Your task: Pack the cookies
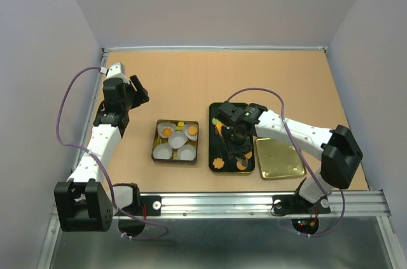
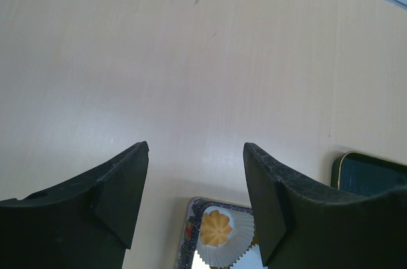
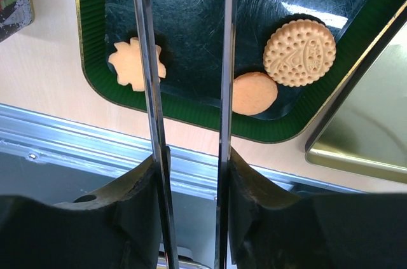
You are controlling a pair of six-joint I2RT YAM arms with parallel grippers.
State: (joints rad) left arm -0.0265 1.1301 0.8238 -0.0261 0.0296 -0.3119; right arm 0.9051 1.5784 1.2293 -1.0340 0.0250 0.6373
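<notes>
The right end effector [image 3: 184, 2] hung low over the dark tray [image 3: 95, 46]. Its two thin metal fingers [image 3: 147, 59] ran parallel with a narrow gap between them, and the tray floor showed in that gap. A flower-shaped cookie [image 3: 130, 62] lay partly under one finger and a plain round cookie [image 3: 254, 93] peeked out from beside the other. A dotted round cookie [image 3: 299, 43] sat just beyond that, near the tray's corner. I could not tell whether the fingers touched the tray.

A gold lid [image 3: 362, 123] lay just beside the tray on the worktop [image 1: 191, 78], on the right arm's side.

On the tray's other side stood the tin [image 1: 173, 160], filled with white paper cups. A swirl cookie [image 2: 216, 227] rested in one paper cup [image 2: 219, 254].

The left end effector [image 2: 196, 148] hovered above bare worktop just short of the tin, partly open and empty.
</notes>
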